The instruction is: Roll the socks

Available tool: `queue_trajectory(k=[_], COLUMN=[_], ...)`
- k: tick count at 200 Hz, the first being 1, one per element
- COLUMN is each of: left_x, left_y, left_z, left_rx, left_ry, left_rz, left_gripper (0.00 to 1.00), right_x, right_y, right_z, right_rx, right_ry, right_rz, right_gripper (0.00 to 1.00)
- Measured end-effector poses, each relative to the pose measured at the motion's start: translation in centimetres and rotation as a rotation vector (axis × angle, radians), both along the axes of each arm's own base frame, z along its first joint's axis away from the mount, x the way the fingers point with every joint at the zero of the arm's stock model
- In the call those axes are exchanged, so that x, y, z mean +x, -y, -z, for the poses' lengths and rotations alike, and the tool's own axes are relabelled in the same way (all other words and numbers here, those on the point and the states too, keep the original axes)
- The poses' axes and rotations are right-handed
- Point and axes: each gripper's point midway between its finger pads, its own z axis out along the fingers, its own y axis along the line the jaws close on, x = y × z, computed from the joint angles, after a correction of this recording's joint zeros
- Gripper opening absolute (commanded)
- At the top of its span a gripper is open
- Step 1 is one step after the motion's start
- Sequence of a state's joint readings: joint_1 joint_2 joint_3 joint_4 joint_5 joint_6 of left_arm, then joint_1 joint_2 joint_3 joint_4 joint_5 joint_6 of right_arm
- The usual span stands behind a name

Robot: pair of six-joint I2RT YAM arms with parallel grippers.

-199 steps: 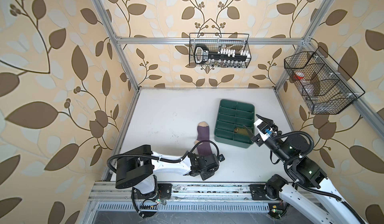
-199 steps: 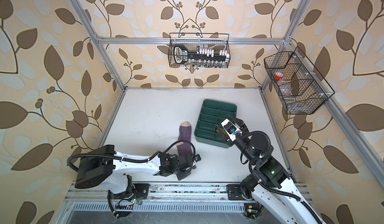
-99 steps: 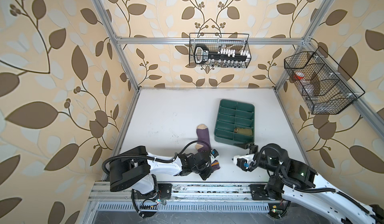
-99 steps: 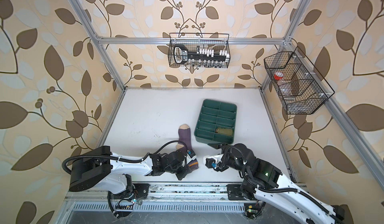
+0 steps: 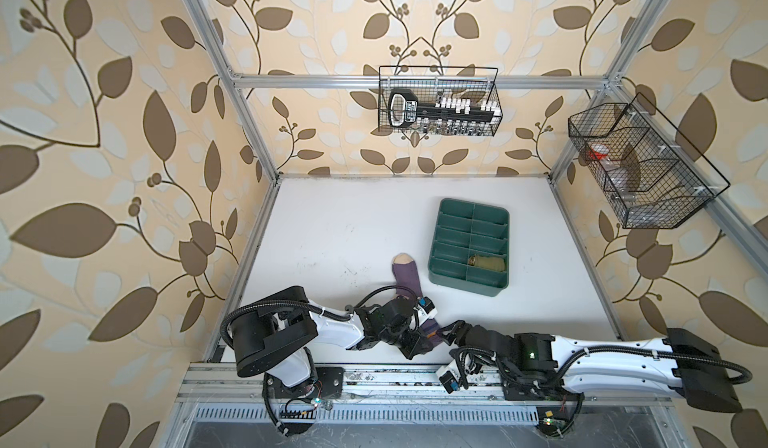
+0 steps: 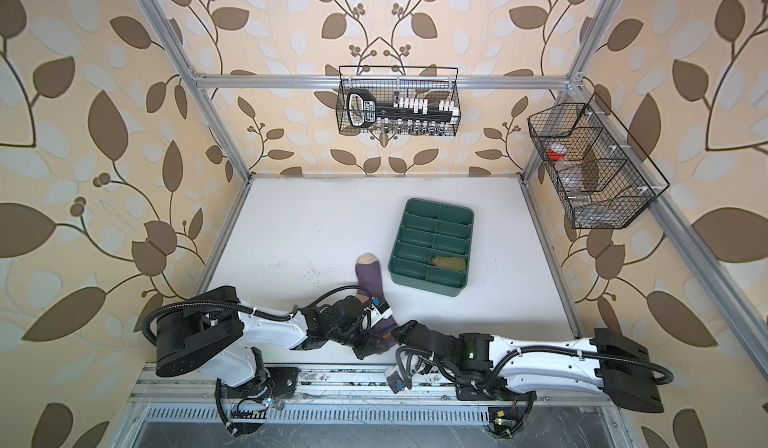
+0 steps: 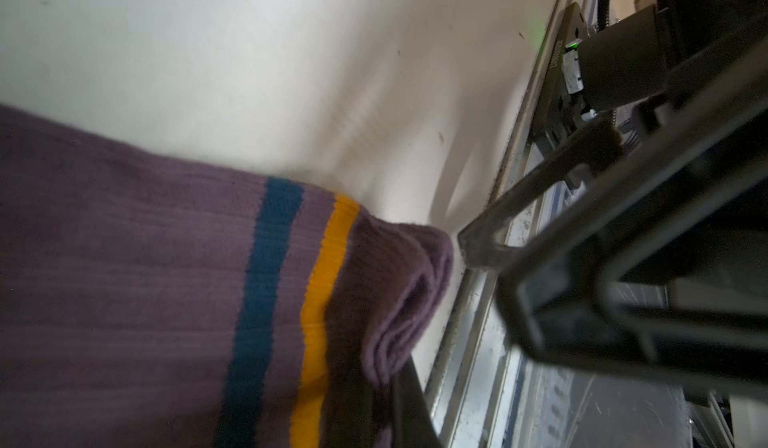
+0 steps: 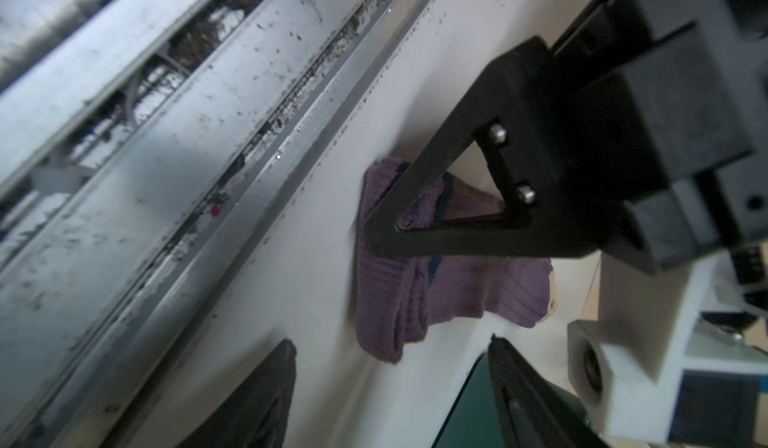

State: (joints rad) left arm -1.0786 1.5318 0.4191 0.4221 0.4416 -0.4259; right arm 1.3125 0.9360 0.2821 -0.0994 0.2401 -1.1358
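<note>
My left gripper [image 5: 417, 341] is clenched on the purple sock [image 5: 407, 277] cuff at the table [image 5: 332, 226] front edge. My right gripper [image 5: 445, 333] is released, just beside the cuff. Olive sock [image 5: 486, 262] is in the tray [image 5: 465, 285], right column, second compartment from front. Tool [image 5: 402, 113] label unreadable.

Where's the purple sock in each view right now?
Top view: purple sock left of the green tray.
Top view: purple sock, same spot.
Left wrist: purple sock close up, striped cuff folded.
Right wrist: purple sock bunched at the left claw.
Shared landmark: front rail beside the cuff.
</note>
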Motion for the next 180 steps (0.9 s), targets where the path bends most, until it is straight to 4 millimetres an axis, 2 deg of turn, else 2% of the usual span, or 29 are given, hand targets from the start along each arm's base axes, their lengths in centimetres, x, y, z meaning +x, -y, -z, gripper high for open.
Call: queue_trajectory(k=[21, 45, 68, 88, 124, 156, 180], left_x=[0.0, -0.1, -0.3, -0.5, -0.6, -0.5, -0.5], left_y=[0.0, -0.2, -0.6, -1.1, -2.2, -2.9, -3.6], left_z=[0.0, 0.1, 0.0, 0.0, -0.1, 0.0, -0.2], left_rx=[-0.005, -0.011, -0.013, -0.006, 0.013, 0.035, 0.065], left_ry=[-0.003, -0.004, -0.006, -0.006, 0.005, 0.012, 0.026], left_rz=[-0.002, -0.007, -0.015, -0.022, -0.041, -0.056, -0.063], left_gripper=[0.0, 0.0, 0.0, 0.0, 0.0, 0.0, 0.3], right_x=[0.3, 0.4, 0.8, 0.8, 0.4, -0.1, -0.4], right_y=[-0.7, -1.2, -1.9, -2.5, -2.5, -3.1, -3.7], right_z=[0.7, 1.5, 1.6, 1.5, 2.7, 3.1, 3.1], right_rx=[-0.024, -0.049, -0.056, -0.051, -0.085, -0.109, -0.117], right_ry=[-0.001, -0.02, -0.052, -0.084, -0.174, -0.239, -0.302], right_rz=[-0.005, -0.002, 0.014, 0.021, 0.044, 0.045, 0.049], right_gripper=[0.7, 0.6, 0.47, 0.3, 0.1, 0.05, 0.02])
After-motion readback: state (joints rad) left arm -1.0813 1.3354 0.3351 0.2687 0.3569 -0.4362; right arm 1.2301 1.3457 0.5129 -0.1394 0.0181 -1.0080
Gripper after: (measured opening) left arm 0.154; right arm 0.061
